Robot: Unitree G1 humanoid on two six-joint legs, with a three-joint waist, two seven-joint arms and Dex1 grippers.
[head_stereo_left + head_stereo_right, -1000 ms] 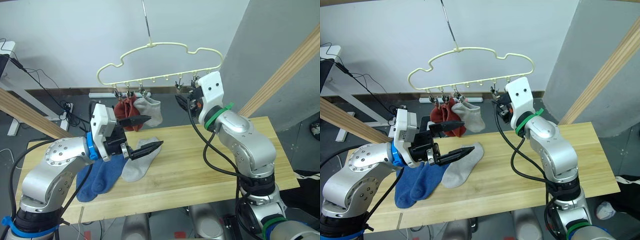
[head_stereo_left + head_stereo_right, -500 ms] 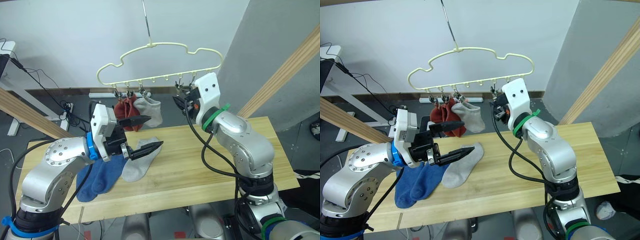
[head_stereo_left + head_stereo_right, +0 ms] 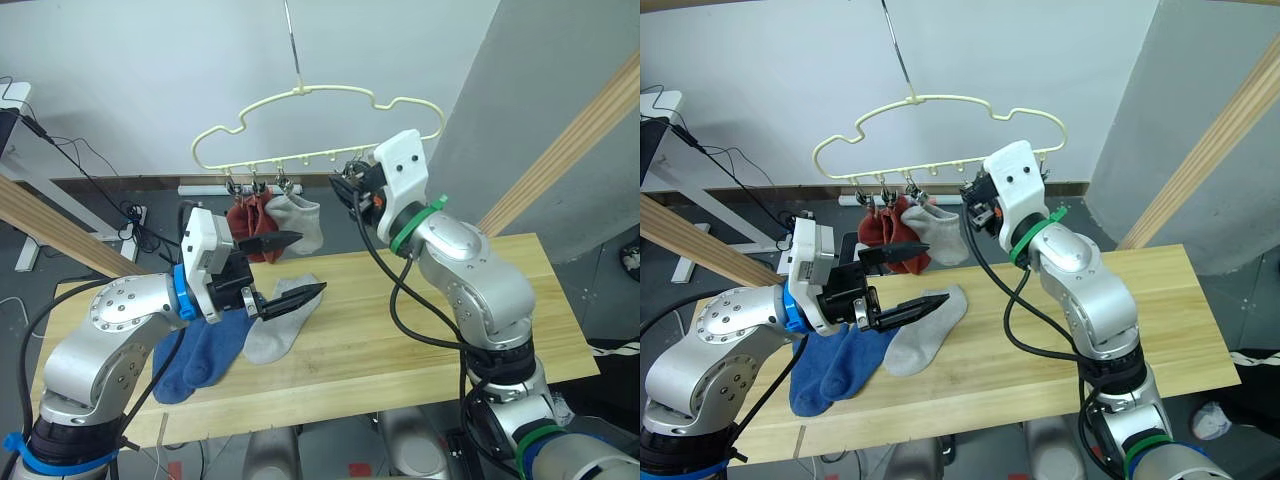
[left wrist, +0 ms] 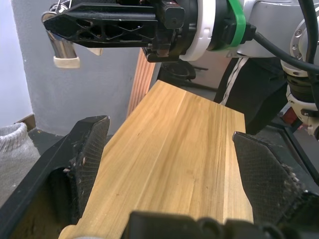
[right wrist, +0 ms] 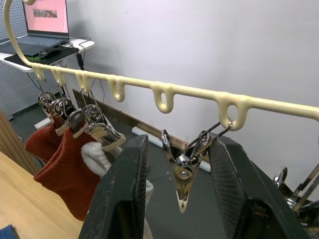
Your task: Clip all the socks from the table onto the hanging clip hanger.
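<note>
Halfway through sock-hanging, right arm sizing up a free clip

Right gripper (image 5: 182,199), fingers spread, brackets an empty clip (image 5: 183,172) on the clip hanger (image 3: 300,95), probably to pinch it open. Left gripper (image 3: 290,268) hangs wide open, empty, over the grey sock (image 3: 275,325) beside two blue socks (image 3: 198,355) on the pale wood table (image 3: 420,320). Three socks hang already; grey wall, cables behind.

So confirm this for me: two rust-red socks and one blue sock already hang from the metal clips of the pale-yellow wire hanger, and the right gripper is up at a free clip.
Not quite. The third hung sock is light grey, not blue; the left eye view shows it beside the two rust-red socks on the pale-yellow wire hanger. The blue socks lie on the pale wood table. The right gripper is indeed at a free metal clip.
</note>
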